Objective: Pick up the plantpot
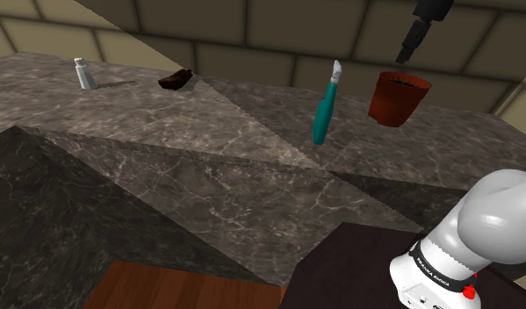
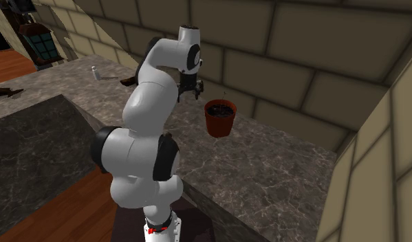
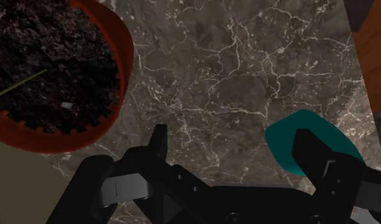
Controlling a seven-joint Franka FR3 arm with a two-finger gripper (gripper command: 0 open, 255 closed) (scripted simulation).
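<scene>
The plantpot (image 1: 399,97) is a reddish-brown pot filled with dark soil, standing upright on the marble counter near the back wall. It also shows in the second exterior view (image 2: 219,117) and beside the fingers in the wrist view (image 3: 116,44). My black gripper (image 1: 403,54) hangs above the pot's rim. In the second exterior view the gripper (image 2: 194,93) sits just off the pot's side, a little higher. The wrist view shows the gripper (image 3: 233,146) open, with only bare counter between its fingers and the pot off to one side of them, untouched.
A teal bottle with a white top stands upright close to the pot and shows by one finger in the wrist view (image 3: 290,140). Farther along the counter (image 1: 208,167) lie a dark brown object (image 1: 176,80) and a small shaker (image 1: 83,74). A tiled wall (image 1: 278,44) runs behind.
</scene>
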